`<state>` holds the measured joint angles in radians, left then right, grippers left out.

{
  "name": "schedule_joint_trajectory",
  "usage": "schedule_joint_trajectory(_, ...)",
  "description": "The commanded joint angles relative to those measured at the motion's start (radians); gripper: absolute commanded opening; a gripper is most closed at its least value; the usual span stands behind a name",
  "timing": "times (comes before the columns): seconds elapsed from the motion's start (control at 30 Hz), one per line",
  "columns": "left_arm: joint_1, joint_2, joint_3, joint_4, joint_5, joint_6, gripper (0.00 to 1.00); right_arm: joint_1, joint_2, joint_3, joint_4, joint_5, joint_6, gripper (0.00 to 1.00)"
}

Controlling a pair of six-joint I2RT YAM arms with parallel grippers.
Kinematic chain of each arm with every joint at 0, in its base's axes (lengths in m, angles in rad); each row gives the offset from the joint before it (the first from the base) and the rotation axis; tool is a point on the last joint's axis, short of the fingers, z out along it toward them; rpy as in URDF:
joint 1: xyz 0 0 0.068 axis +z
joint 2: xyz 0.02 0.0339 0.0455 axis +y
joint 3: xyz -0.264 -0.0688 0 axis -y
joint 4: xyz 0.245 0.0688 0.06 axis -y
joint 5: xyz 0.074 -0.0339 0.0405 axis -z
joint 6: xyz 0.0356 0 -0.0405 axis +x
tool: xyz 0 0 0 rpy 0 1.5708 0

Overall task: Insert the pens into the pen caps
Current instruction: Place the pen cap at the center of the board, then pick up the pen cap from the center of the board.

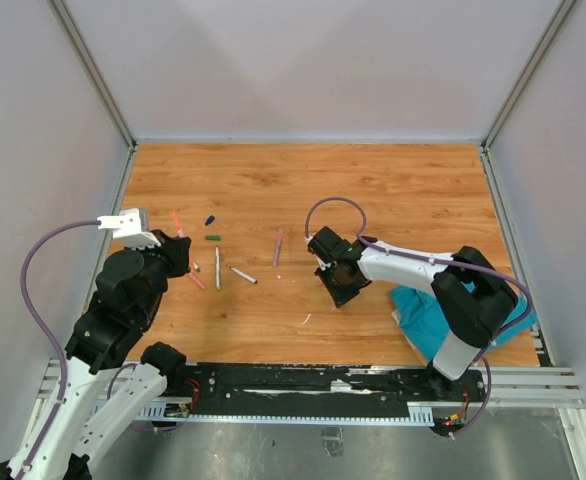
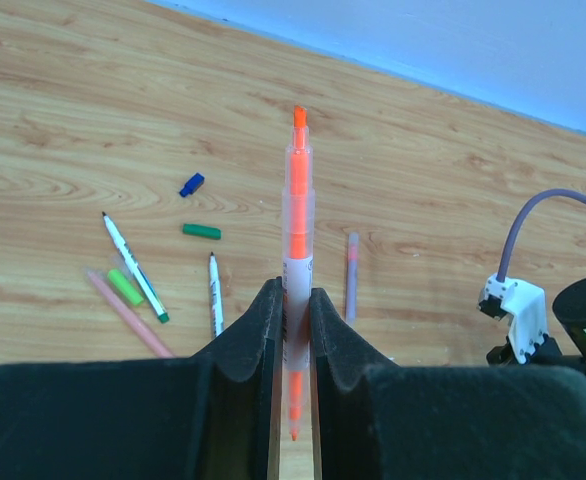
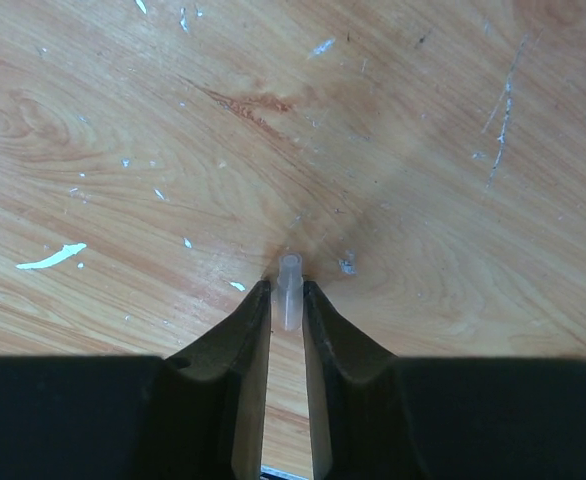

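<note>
jaws of bent left arm (image 1: 123, 295) clamp orange pen (image 2: 298, 230)

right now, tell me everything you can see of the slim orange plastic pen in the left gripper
The slim orange plastic pen has a translucent barrel over an orange core and an orange tip. It points away from the wrist camera, clamped low on its barrel by the left gripper; nothing else touches it.

No readable text; dark print on the pens (image 2: 214, 293) illegible
</note>
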<state>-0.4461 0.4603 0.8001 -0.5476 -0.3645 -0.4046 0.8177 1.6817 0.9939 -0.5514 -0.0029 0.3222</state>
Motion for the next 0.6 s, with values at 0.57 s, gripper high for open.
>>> schedule_joint_trajectory(0.57, 0.007, 0.016, -0.025, 0.055, 0.044, 0.014, 0.00, -0.020, -0.060, -0.005, -0.064, 0.057, -0.123, 0.01)
